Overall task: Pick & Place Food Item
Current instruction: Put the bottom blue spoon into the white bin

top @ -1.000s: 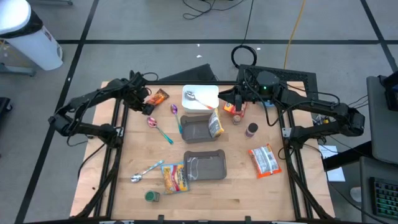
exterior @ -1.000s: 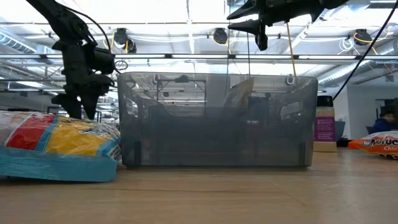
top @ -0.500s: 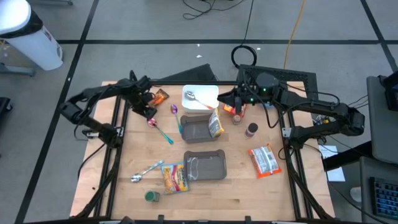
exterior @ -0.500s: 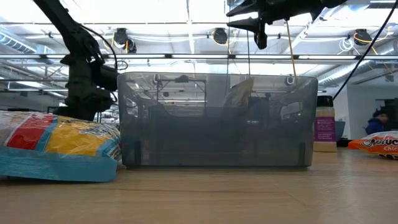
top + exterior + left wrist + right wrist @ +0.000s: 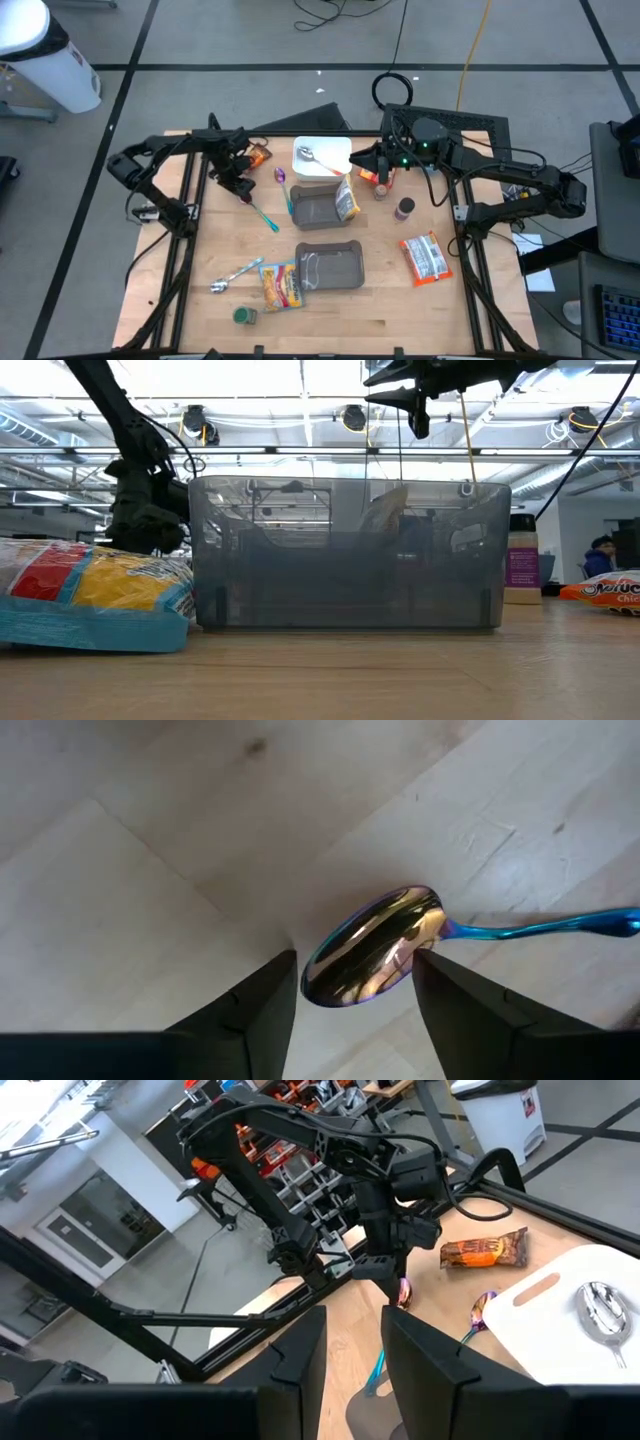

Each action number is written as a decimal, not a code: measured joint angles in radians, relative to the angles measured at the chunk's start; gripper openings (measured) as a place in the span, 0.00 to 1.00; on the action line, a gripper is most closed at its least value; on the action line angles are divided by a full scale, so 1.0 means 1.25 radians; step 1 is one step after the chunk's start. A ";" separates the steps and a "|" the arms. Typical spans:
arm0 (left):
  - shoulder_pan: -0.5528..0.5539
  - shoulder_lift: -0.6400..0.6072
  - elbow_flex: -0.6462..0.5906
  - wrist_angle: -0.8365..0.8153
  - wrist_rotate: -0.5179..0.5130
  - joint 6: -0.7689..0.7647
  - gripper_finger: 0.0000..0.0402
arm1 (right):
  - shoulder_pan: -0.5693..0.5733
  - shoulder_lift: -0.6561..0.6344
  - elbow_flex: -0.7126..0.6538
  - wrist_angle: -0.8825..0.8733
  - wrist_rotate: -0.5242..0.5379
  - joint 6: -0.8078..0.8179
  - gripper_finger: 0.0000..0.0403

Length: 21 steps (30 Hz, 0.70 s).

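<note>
Over the back left of the wooden table (image 5: 380, 300), I bring my left gripper (image 5: 355, 990) down on an iridescent spoon (image 5: 375, 958) with a blue handle, its bowl lying directly between my two fingers (image 5: 250, 1010), which are spread wider than the bowl and stand on either side of it without, as far as I can tell, touching it. To do this step well I judge I should settle squarely until the fingertips are level with the tabletop, keep the bowl centred so neither finger nudges it sideways, and close slowly, since a thin polished spoon lying flat is likely to slip or pivot out of a hurried pinch. I hold nothing at this point. Just beyond my claw lies an orange snack wrapper (image 5: 259, 154); farther off, toward the middle of the table, sit a white bin holding a silver spoon (image 5: 306, 155), and a grey tray (image 5: 310, 208) with a yellow snack bag (image 5: 346, 200) leaning in it. That bag looks the likeliest food item of the task, though I cannot be sure which is meant. My right gripper (image 5: 358, 163) waits in the air at the far side of the white bin, its fingers (image 5: 300, 1360) a narrow gap apart and holding nothing.
</note>
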 joint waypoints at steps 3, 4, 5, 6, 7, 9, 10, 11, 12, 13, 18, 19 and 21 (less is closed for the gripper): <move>-0.008 0.002 0.000 0.013 -0.003 -0.001 0.46 | 0.000 0.000 0.000 0.000 0.000 0.000 0.23; -0.010 0.002 0.000 0.021 -0.003 -0.006 0.44 | 0.000 0.000 0.000 0.000 0.000 0.000 0.22; -0.011 0.002 -0.001 0.025 -0.003 -0.009 0.42 | 0.000 0.000 0.000 0.000 0.000 -0.001 0.22; -0.012 0.002 -0.001 0.028 -0.002 -0.011 0.40 | 0.000 0.000 0.000 0.000 0.000 -0.001 0.23; -0.011 0.002 -0.002 0.032 -0.003 -0.015 0.38 | 0.000 0.000 0.000 0.000 0.000 0.000 0.23; -0.012 0.002 -0.002 0.039 -0.016 -0.018 0.34 | 0.000 0.000 0.000 0.000 0.000 -0.001 0.22; -0.012 0.002 -0.002 0.041 -0.027 -0.019 0.32 | 0.000 0.000 0.000 0.000 0.000 0.000 0.22; -0.012 0.002 -0.002 0.042 -0.037 -0.021 0.30 | 0.000 0.000 0.000 0.000 0.000 0.000 0.22; -0.012 0.002 -0.002 0.044 -0.046 -0.022 0.28 | 0.000 0.000 0.000 0.000 0.000 -0.001 0.22; -0.012 0.002 -0.002 0.044 -0.050 -0.021 0.25 | 0.000 0.000 0.000 0.000 0.000 0.000 0.23; -0.012 0.002 -0.001 0.047 -0.028 -0.023 0.15 | 0.000 0.000 0.000 -0.001 0.000 0.000 0.23; -0.012 0.002 -0.001 0.047 -0.023 -0.029 0.13 | 0.000 0.000 0.000 -0.001 0.000 0.000 0.23; -0.012 0.002 -0.001 0.049 -0.023 -0.049 0.11 | 0.000 0.000 0.000 -0.001 0.000 0.000 0.22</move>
